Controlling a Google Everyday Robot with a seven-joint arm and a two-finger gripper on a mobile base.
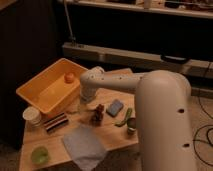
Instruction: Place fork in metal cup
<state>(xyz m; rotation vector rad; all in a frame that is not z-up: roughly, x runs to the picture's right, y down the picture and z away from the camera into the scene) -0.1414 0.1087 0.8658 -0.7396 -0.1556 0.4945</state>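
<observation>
The metal cup point(131, 125) is a small steel tumbler standing near the table's right front edge, just past a green pod point(125, 117). My gripper point(84, 103) hangs open below the white wrist, low over the table beside the yellow bin's right wall, well left of the cup. I can only faintly make out the fork, on the table just below the gripper. I see nothing held between the fingers.
A yellow bin point(36, 94) with an orange fruit point(69, 77) fills the table's left back. A brown lump point(97, 114), blue sponge point(115, 107), grey cloth point(82, 145), white cup point(32, 116), dark striped object point(56, 121) and green cup point(40, 154) lie around.
</observation>
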